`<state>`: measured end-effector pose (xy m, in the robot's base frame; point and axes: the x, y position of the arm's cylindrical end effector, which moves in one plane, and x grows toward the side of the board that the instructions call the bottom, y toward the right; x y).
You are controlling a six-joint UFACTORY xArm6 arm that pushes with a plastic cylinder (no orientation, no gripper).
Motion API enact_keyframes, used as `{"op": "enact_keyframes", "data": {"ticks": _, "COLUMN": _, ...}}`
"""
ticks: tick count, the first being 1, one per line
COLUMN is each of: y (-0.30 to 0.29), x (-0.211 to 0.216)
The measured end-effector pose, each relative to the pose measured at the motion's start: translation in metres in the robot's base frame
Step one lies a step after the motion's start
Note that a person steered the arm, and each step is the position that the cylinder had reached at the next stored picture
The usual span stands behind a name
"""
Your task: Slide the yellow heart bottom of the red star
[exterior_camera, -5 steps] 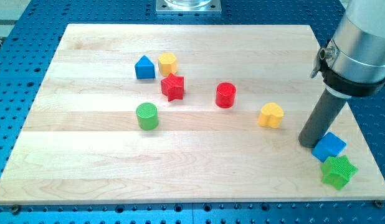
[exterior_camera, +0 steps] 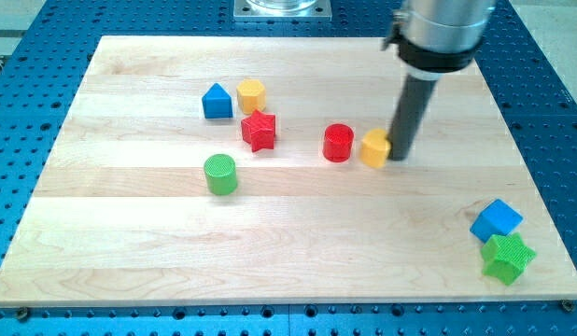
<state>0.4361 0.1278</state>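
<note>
Yellow heart (exterior_camera: 374,148) sits mid-board, touching my tip (exterior_camera: 399,156) on its right and just beside the red cylinder (exterior_camera: 338,143) on its left. Red star (exterior_camera: 259,130) lies farther left. No gripper here, only the rod.

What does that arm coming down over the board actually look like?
Only its lower end shows: a broad, smooth silver-grey cylinder, ringed at the bottom by a black clamp band. Below that hangs a straight dark rod, far thinner, ending in my tip. No cables or markings are visible.
</note>
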Motion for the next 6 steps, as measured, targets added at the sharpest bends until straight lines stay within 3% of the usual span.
{"op": "enact_keyframes", "data": {"ticks": 3, "y": -0.019, "x": 0.008}}
{"op": "enact_keyframes", "data": {"ticks": 5, "y": -0.111, "x": 0.012}}
{"op": "enact_keyframes", "data": {"ticks": 6, "y": -0.129, "x": 0.006}}
